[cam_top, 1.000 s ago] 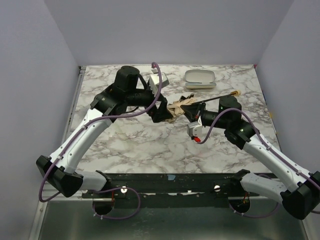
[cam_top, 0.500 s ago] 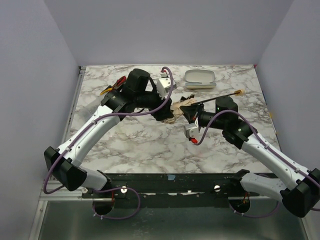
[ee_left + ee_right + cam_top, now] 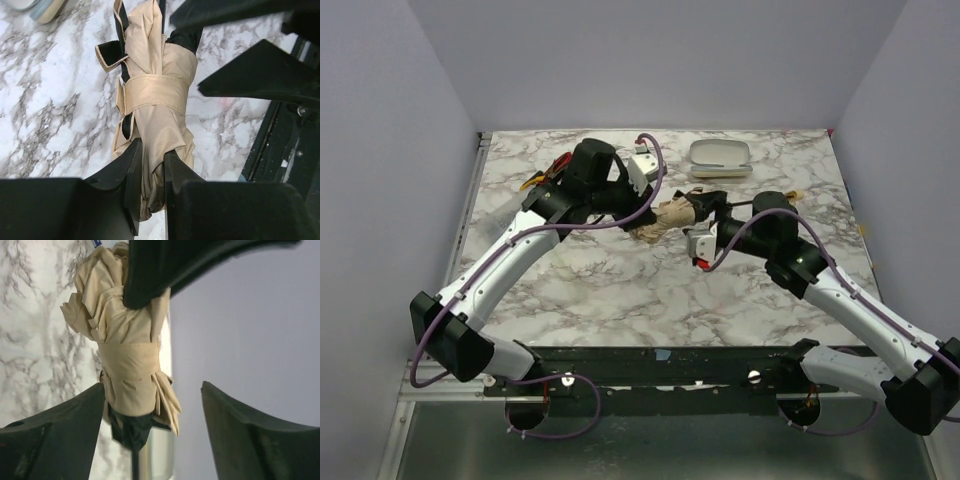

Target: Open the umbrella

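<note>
The compact beige fabric umbrella with black underside (image 3: 156, 95) sits folded over the far middle of the table, between the two arms; it is lifted clear of the surface. The left gripper (image 3: 151, 165) has its fingers (image 3: 131, 175) pinched on one end of the fabric bundle. The right gripper (image 3: 152, 387) has its fingers (image 3: 60, 425) spread wide on either side of the bundle near the shaft end, gripping nothing. The beige strap (image 3: 155, 91) is wrapped tight round the folds, so the step in hand looks like bracing the umbrella for unfastening. The next move likely calls for the right fingers to catch the strap's free edge and peel it loose while the left ones hold firm; only then can the canopy spread. The white marble-patterned table with grey veins (image 3: 610, 290) also carries a white oval clamshell case (image 3: 720, 155) at the far edge and red-and-yellow pliers (image 3: 546, 176) behind the left arm, and plain pale grey-lilac walls (image 3: 650, 60) close it in on three sides
</note>
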### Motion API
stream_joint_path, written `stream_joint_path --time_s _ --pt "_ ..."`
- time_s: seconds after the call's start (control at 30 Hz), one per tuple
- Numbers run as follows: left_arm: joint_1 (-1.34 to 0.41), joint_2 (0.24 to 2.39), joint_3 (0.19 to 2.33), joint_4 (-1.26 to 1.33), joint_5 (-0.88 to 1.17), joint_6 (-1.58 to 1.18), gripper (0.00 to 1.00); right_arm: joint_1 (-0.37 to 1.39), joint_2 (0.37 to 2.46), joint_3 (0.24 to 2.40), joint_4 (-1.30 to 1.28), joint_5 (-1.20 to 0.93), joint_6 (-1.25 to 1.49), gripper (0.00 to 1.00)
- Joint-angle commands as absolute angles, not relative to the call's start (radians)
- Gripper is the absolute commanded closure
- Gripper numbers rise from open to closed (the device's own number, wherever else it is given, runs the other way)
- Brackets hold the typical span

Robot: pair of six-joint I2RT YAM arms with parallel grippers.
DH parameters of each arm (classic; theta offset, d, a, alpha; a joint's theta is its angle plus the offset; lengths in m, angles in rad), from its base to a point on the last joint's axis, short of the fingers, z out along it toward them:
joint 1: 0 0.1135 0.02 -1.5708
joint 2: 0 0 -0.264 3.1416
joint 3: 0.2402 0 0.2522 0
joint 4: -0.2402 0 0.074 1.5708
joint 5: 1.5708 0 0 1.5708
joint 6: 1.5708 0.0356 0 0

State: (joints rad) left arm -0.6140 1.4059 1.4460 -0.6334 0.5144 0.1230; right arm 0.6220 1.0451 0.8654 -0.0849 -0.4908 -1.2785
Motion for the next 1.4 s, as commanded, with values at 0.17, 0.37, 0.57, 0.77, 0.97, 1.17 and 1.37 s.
stream_joint_path --time_s 0.17,0.37,0.57,0.77,0.97,1.17,1.37 --pt "-0.56 1.205 1.233 -0.216 0.45 0.357 1.0 0.627 1.074 1.094 -0.334 -0.351 -0.621 0.0" --pt "-0.564 1.061 0.999 0.008 0.568 0.673 1.0 0.627 1.107 1.217 -0.551 -0.562 -0.604 0.0" --pt "-0.59 0.965 0.874 0.068 0.665 0.908 1.0 0.627 1.196 1.369 -0.655 -0.617 -0.624 0.0" --pt "-0.638 0.908 0.809 0.079 0.66 1.04 1.0 0.627 1.254 1.448 -0.72 -0.65 -0.635 0.0" --pt "-0.666 0.861 0.733 0.2 0.629 1.128 1.0 0.627 1.336 1.438 -0.879 -0.653 -0.674 0.0" --pt "-0.675 0.827 0.681 0.244 0.627 1.187 1.0 0.627 1.393 1.428 -0.861 -0.603 -0.622 0.05" --pt "-0.681 0.795 0.63 0.271 0.616 1.207 1.0 0.627 1.375 1.379 -0.757 -0.561 -0.602 0.56"
